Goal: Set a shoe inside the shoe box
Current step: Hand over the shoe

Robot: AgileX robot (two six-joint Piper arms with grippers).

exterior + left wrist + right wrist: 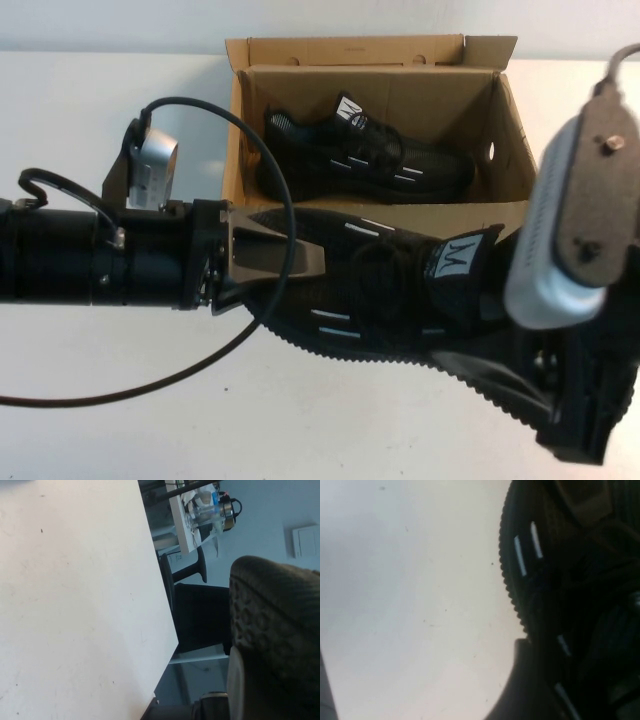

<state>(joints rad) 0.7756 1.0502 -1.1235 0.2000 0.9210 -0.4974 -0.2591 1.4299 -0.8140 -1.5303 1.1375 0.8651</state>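
Note:
A black mesh shoe [390,285] with white dashes and a white tongue tag is held upright just in front of the brown cardboard shoe box [240,130]. My left gripper [275,262] is shut on the shoe's left end. My right gripper [530,385] is at the shoe's right end, against the ridged sole. A look-alike shoe [370,150] lies inside the box. The held shoe's sole [280,630] fills one side of the left wrist view. Its dashed side [570,580] shows close up in the right wrist view.
The white table [120,400] spreads to the left and in front of the arms. A black cable [250,340] loops from the left arm over the table. The grey right wrist camera housing [570,220] hides the box's right front corner.

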